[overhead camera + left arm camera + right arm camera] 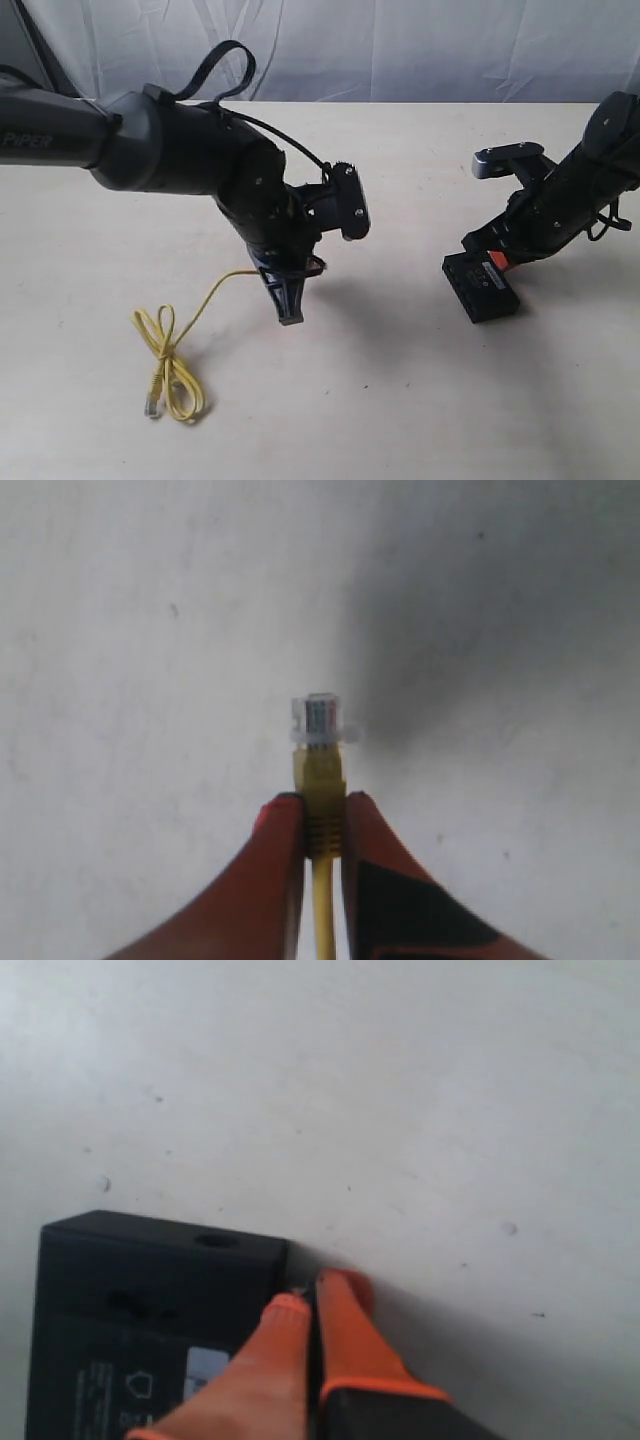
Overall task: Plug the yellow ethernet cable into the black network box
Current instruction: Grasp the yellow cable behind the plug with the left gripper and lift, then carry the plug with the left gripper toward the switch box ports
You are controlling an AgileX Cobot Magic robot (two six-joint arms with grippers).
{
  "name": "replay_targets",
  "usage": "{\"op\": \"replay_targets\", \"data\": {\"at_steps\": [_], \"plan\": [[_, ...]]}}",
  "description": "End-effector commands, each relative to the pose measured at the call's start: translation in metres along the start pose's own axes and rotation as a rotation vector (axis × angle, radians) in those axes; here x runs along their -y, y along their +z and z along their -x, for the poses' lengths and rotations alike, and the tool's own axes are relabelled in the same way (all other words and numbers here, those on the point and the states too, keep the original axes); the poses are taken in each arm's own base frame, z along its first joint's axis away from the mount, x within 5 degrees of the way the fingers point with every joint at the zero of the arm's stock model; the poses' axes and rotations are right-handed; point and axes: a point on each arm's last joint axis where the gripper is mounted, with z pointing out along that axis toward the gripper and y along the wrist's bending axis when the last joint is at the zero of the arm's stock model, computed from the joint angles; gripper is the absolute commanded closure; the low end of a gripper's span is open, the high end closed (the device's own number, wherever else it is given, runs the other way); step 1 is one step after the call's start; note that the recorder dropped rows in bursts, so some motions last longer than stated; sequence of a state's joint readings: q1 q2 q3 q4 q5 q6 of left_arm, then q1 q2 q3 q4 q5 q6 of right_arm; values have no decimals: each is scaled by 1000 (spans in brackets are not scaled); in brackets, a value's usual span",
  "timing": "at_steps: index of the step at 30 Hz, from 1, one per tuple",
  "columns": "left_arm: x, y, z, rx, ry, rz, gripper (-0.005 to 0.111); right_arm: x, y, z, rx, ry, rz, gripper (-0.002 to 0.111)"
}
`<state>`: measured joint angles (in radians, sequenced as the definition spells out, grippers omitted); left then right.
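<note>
The yellow ethernet cable (172, 352) lies in a loose loop on the table at the front left, with one clear plug (152, 405) resting there. Its other end rises to my left gripper (291, 312), which hangs above the table. In the left wrist view this gripper (322, 805) is shut on the cable's yellow boot, and the clear plug (320, 720) sticks out past the fingertips. The black network box (482, 288) lies flat on the right. My right gripper (312, 1300) is shut, its tips at the corner of the box (150, 1280), one finger (275, 1345) over its top.
The beige table (380, 400) stretches between the left gripper and the box. A white cloth backdrop (400, 50) hangs behind the table's far edge. The right arm (585, 180) slants down from the right onto the box.
</note>
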<state>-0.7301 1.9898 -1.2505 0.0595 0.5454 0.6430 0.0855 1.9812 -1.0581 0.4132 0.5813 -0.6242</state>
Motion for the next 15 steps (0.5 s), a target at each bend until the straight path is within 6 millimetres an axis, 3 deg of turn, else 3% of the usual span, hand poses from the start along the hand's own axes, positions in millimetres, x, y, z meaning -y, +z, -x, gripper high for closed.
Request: {"op": "replay_targets", "data": {"at_steps": [1,9,15], "plan": [[11,3,9,36,-53,-33,107,1,-1,-1,-7,-16,-1,109],[9,7,25,85,-175,-97,107,0,-1,0,5,20,19,109],[5,17,37,90,-174,-105,107,-1,-1,0,4,22,22,109]]}}
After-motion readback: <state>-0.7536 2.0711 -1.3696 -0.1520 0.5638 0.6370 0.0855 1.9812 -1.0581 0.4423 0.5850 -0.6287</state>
